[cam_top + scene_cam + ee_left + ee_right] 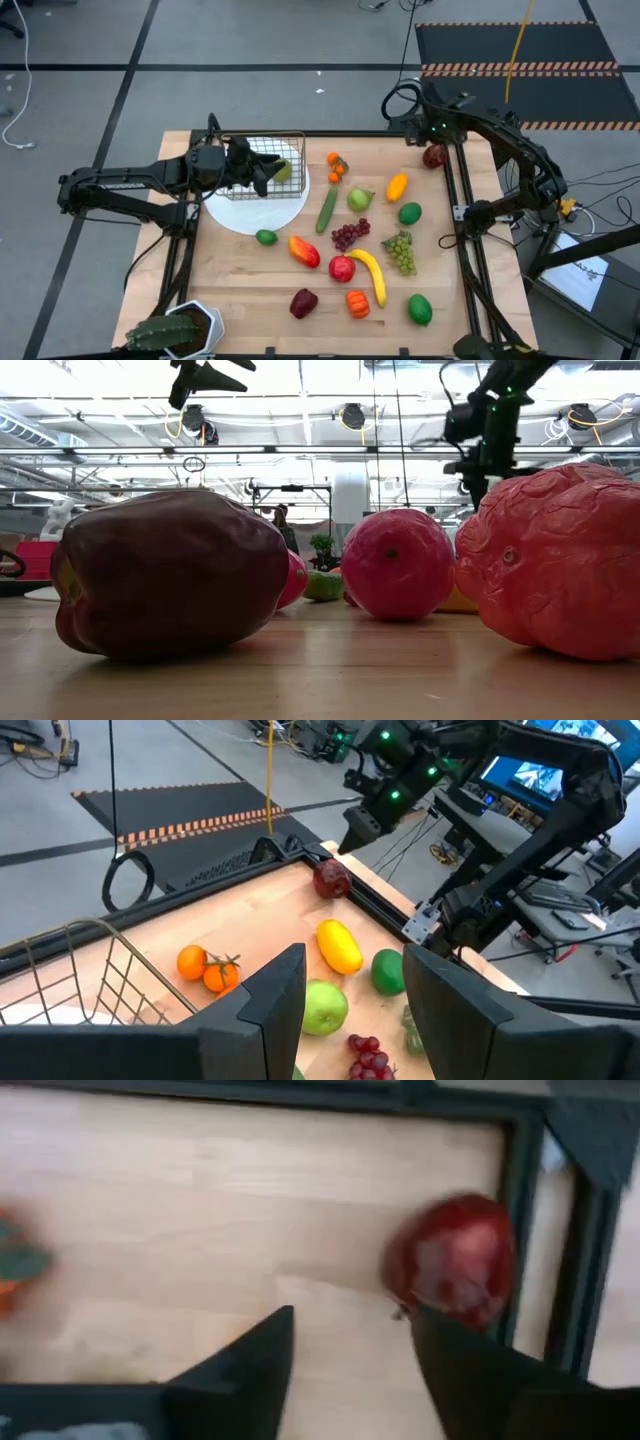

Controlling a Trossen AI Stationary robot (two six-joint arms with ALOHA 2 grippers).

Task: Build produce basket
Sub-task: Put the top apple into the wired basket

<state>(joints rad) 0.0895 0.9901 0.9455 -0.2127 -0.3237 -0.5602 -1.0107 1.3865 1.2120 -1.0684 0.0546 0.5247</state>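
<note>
Basket (pixel 275 160) sits on white plate (pixel 258 205) at table's far left, left gripper (pixel 262 175) parked over it, fingers apart, empty. Produce scattered mid-table. Right gripper (pixel 350 1350) hovers by dark red apple (pixel 434 156) in far right corner, jaws apart, nothing held; probably lining up a pick.

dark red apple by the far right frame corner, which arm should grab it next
Right. Its end effector hangs open just beside the dark red apple, with nothing between the fingers. The left end effector is across the table at the basket.
</note>
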